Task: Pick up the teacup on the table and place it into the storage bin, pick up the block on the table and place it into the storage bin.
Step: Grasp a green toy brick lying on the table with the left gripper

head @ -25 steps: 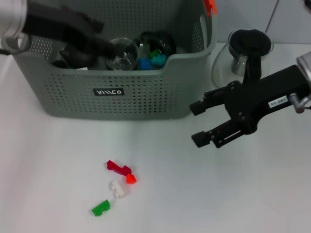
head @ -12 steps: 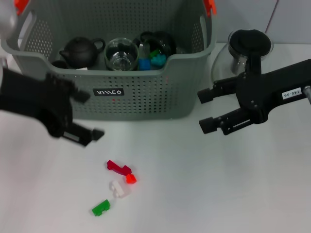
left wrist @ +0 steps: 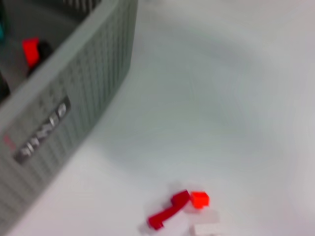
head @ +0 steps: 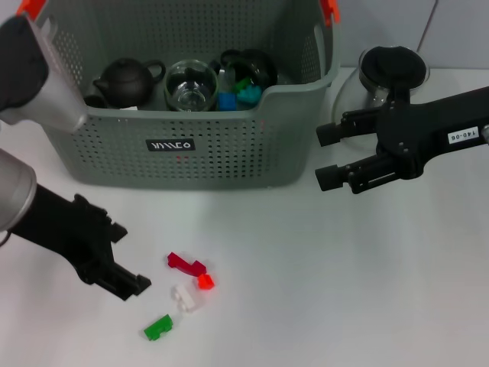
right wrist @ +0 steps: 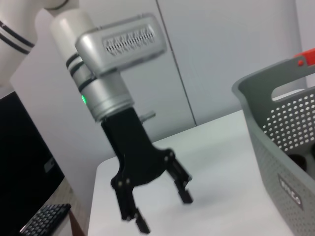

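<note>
Blocks lie in a small cluster on the white tabletop toward its front edge, left of centre: a dark red block [head: 186, 264] touching an orange block [head: 205, 281], a white block [head: 187, 297] just beside them, and a green block [head: 158, 328] nearest the front edge. A glass teacup [head: 190, 84] already sits inside the grey storage bin [head: 229, 149] at the back of the tabletop, beside a dark teapot [head: 128, 79], so I judge the block step is what is left. My left gripper [head: 121, 264] hangs low just to the left of the cluster with its fingers spread and nothing between them. My right gripper [head: 330, 157] is also open and empty, held off the bin's right end in front of the lidded glass pot [head: 388, 76]. The pieces crowd each other, so I risk closing on two at once or knocking the orange one loose from the red. They are also small and flat, and a shallow approach could skid one away across the smooth surface.
</note>
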`<move>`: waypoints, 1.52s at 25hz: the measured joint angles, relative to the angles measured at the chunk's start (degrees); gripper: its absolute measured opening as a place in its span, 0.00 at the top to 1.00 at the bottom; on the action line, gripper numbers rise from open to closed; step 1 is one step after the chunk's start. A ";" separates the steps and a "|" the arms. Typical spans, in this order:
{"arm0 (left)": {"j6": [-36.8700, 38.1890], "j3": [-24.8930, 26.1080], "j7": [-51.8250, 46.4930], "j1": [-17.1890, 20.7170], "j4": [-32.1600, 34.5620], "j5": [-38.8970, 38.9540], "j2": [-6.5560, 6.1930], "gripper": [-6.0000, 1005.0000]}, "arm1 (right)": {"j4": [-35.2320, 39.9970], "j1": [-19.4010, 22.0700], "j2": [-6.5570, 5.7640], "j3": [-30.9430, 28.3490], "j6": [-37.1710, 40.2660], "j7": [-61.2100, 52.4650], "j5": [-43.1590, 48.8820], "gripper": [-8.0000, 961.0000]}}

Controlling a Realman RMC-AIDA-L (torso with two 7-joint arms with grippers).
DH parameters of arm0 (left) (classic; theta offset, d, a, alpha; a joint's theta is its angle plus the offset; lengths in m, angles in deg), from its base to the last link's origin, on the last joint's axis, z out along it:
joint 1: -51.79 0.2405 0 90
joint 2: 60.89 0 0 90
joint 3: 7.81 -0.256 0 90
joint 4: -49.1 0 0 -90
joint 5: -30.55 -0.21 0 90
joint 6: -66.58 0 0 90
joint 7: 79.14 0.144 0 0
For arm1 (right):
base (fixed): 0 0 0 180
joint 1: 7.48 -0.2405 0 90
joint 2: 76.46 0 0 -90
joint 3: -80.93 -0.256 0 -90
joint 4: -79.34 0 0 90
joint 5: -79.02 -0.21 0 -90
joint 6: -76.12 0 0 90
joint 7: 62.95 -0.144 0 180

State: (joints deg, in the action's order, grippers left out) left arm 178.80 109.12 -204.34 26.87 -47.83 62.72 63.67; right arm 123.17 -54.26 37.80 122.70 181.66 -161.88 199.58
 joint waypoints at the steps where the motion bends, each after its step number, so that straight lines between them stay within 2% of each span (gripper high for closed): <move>1: -0.11 -0.67 -1.10 0.00 0.58 -0.24 0.01 0.13 | -0.10 0.01 0.00 -0.20 -0.07 0.14 0.00 0.04; 7: -1.22 -4.46 -10.18 -0.16 1.90 -1.15 -0.01 0.15 | -0.48 0.02 -0.10 -1.02 -0.24 0.75 0.02 0.04; 12: -1.58 -7.58 -15.21 0.54 2.46 -0.97 0.13 0.16 | -0.58 0.02 -0.80 -1.34 -0.17 1.51 0.02 0.04; 20: -8.34 -16.87 -16.38 4.79 4.02 0.05 0.25 0.18 | -0.60 0.17 -1.58 -1.71 0.19 2.50 0.02 0.04; 25: -12.63 -20.66 -16.35 5.55 7.43 -0.21 0.25 0.19 | -0.60 0.23 -1.68 -1.71 0.29 2.52 0.11 0.04; 38: -17.36 -22.35 -15.86 5.39 12.60 -2.03 -0.11 0.23 | -0.59 0.46 -1.67 -1.69 0.20 2.77 0.02 0.04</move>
State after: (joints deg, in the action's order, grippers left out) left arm 161.44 86.78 -220.19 32.26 -35.23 60.69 63.56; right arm 122.58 -53.79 36.12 121.01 181.86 -159.10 199.60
